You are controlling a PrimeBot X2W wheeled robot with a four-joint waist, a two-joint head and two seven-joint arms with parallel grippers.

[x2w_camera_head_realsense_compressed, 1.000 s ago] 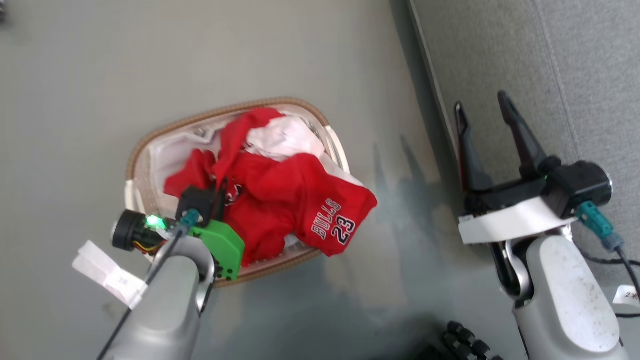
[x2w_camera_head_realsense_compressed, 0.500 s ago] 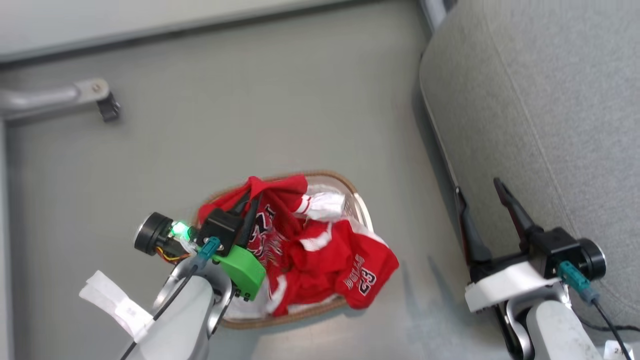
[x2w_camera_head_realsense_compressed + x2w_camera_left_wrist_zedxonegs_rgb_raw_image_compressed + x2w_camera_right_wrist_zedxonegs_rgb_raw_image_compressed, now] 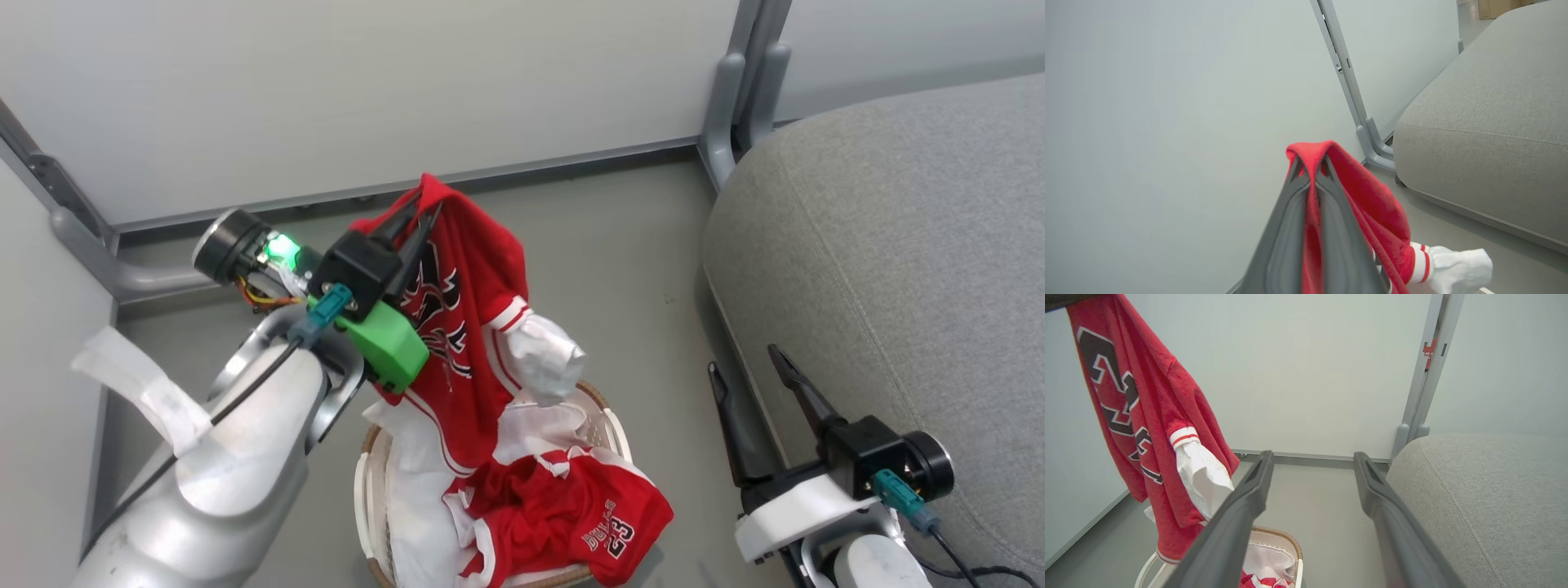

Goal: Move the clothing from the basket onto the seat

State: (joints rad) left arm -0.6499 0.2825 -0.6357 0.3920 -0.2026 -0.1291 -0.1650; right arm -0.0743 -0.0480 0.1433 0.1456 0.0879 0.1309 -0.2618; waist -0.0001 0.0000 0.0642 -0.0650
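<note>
The jersey (image 3: pixel 473 269) is pinched by the closed left gripper (image 3: pixel 418 214) and hangs over the basket (image 3: pixel 360 498), with the shorts (image 3: pixel 563 510) lying inside. It should be raised until the hem is clear, then swung right onto the seat (image 3: pixel 882 245). The right gripper (image 3: pixel 744 363) is spread, empty.

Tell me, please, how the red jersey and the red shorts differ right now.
The jersey hangs stretched from the shut left gripper; the shorts lie crumpled in the basket, ungripped. The jersey shows large black lettering; the shorts a small "BULLS 23". Both are red with white trim.
</note>
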